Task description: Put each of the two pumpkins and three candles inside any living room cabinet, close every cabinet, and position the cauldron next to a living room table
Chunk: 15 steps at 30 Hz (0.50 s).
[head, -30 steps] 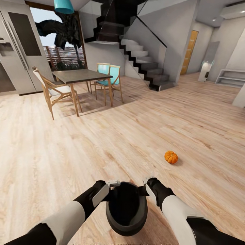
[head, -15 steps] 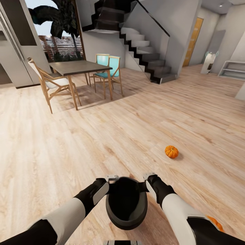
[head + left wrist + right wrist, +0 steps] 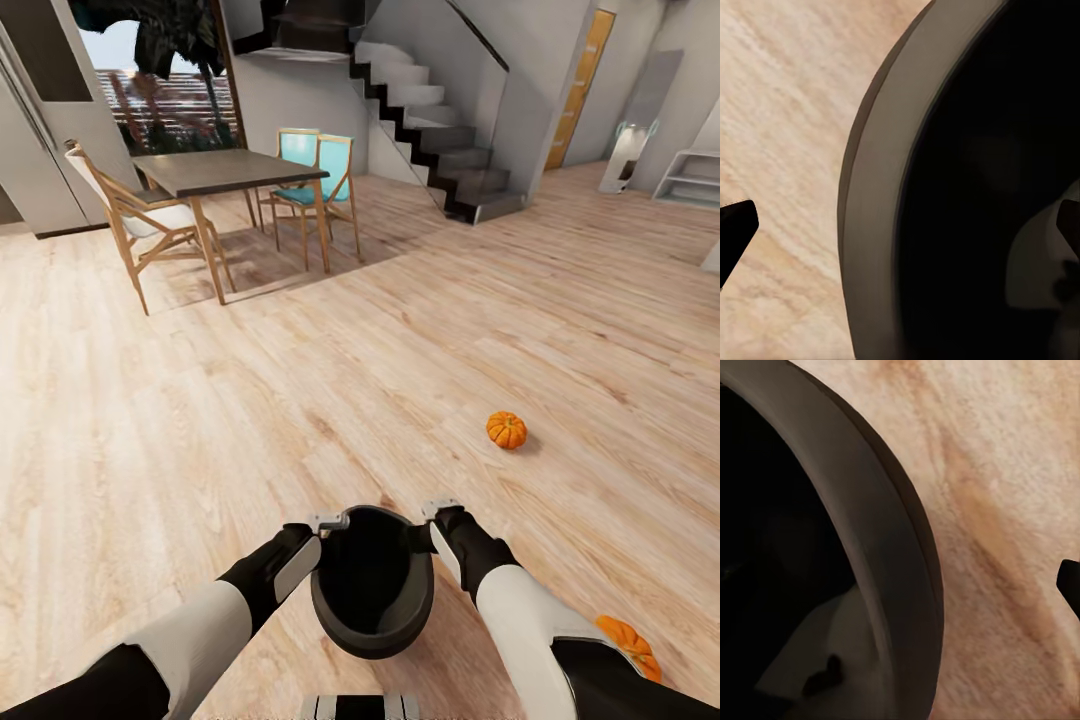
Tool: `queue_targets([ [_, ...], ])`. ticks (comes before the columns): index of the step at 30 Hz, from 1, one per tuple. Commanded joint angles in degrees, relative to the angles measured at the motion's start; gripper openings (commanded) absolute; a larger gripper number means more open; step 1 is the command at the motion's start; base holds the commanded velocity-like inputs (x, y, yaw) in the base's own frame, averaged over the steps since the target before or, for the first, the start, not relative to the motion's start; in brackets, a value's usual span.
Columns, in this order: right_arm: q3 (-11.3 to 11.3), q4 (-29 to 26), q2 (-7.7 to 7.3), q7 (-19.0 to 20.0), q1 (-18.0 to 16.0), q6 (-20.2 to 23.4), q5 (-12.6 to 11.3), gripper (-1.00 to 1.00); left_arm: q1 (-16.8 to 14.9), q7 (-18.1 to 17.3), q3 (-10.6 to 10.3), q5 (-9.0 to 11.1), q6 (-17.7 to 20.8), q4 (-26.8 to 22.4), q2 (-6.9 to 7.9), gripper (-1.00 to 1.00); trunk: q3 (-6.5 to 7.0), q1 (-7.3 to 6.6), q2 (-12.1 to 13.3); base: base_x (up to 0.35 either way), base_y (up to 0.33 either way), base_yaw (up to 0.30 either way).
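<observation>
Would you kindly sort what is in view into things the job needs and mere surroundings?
Job:
cauldron, standing between left gripper and right gripper
pumpkin on the floor
second pumpkin beside the right arm

Surroundings:
dining table
chairs
staircase

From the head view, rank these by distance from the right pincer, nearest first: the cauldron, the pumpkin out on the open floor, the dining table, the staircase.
1. Cauldron: right beside the right pincer, between both arms.
2. Pumpkin: on the open floor, ahead and slightly right.
3. Dining table: far ahead on the left, with chairs.
4. Staircase: beyond the table, against the back wall.
</observation>
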Motion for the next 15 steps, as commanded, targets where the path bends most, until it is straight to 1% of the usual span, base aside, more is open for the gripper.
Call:
queue_targets([
  [1,-0.4,-0.1,0.08,0.0,0.0,0.2,0.4,1.0,0.0,0.5,-0.4,0.6,0.1,-0.1,0.06,1.0,-0.27,0.01,0.0,0.0,0.0,0.0],
  [15,-0.4,-0.2,0.08,0.0,0.0,0.3,0.4,1.0,0.0,0.1,-0.3,0.6,0.1,-0.1,0.25,1.0,-3.38,0.37,-0.2,0.0,0.0,0.0],
])
